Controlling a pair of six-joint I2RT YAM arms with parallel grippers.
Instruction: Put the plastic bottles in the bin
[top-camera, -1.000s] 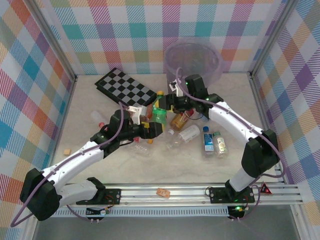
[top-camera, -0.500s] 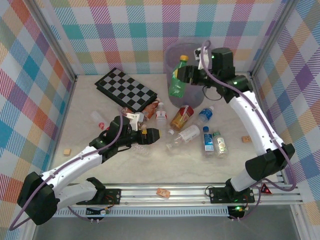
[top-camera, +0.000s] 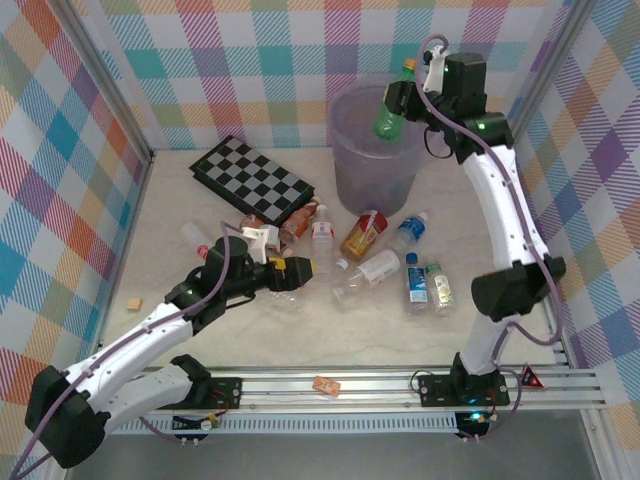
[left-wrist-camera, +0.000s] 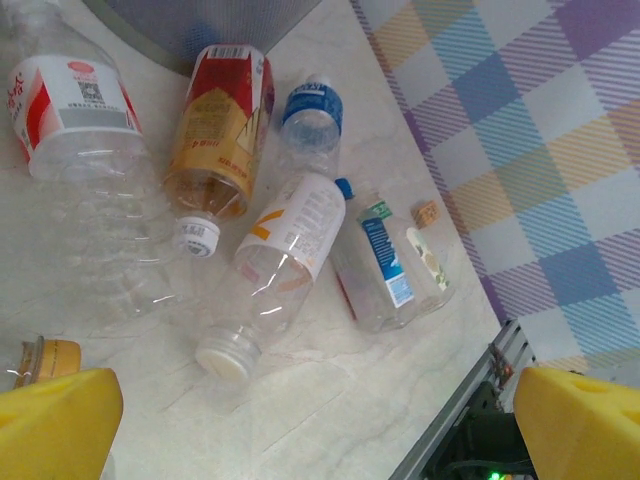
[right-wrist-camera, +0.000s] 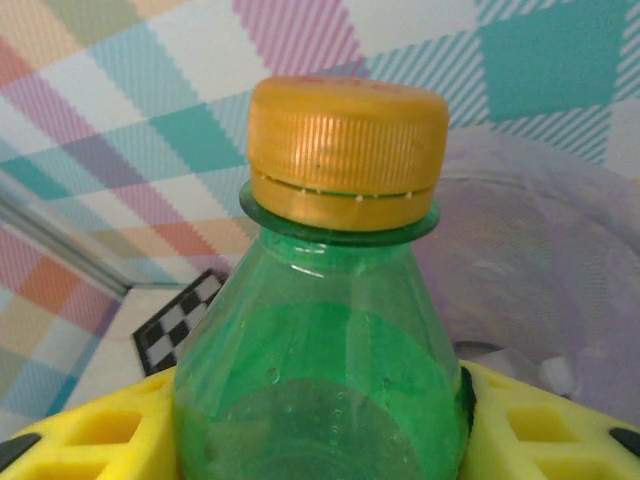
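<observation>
A green bottle (top-camera: 386, 120) is held at its shoulder by the right tool (top-camera: 392, 106), above the mouth of the bin (top-camera: 350, 175). It is judged light, thin-walled and slippery, so the stiffer shoulder is best gripped. The left tool (top-camera: 298, 268) is spread wide over other bottles (left-wrist-camera: 290, 240) lying on the bench (top-camera: 200, 330).
</observation>
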